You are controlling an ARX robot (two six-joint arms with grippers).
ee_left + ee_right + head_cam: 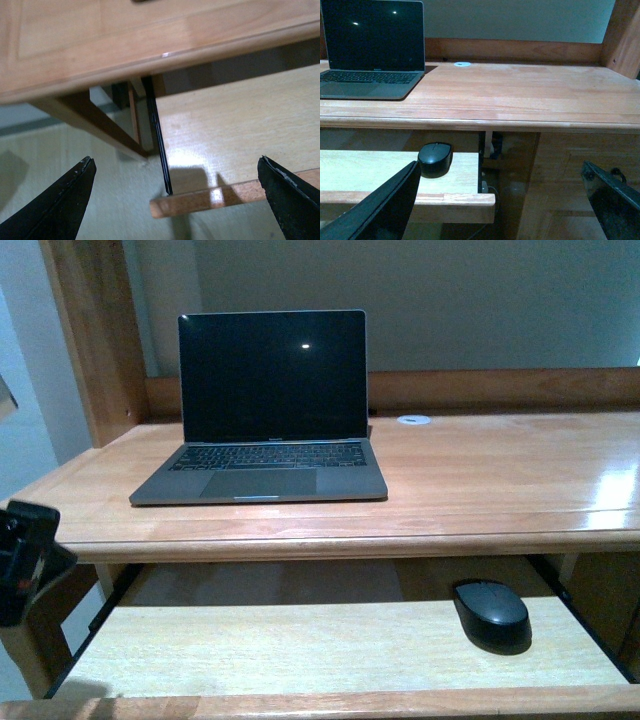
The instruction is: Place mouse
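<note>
At the far left of the front view, a black part of the left arm (25, 560) showed at the edge, beside the corner of the desk (480, 480). In its wrist view the left gripper (175, 160) had its two black pointed fingers (65, 205) wide apart with nothing between them, over the corner of the pull-out shelf (240, 125).

Behind, a thick wooden post (95, 330) stood upright. The desk was of warm orange-brown wood, smooth and shiny, with a rounded front edge. On its left half sat an open grey laptop (265, 410), flat and rectangular with rounded corners; its screen was dark and glossy. Just right of the laptop, near the back of the desk, lay a small white round disc (413, 420).

Under the desk top the shelf (300, 645) was of paler, matte wood with fine grain. The mouse (491, 615), black, oval and domed, lay on the right part of this shelf, near its right edge.

The right gripper (501, 165) also had its jaws apart and empty; the mouse (435, 158) lay beyond one finger (380, 210), not touching.
</note>
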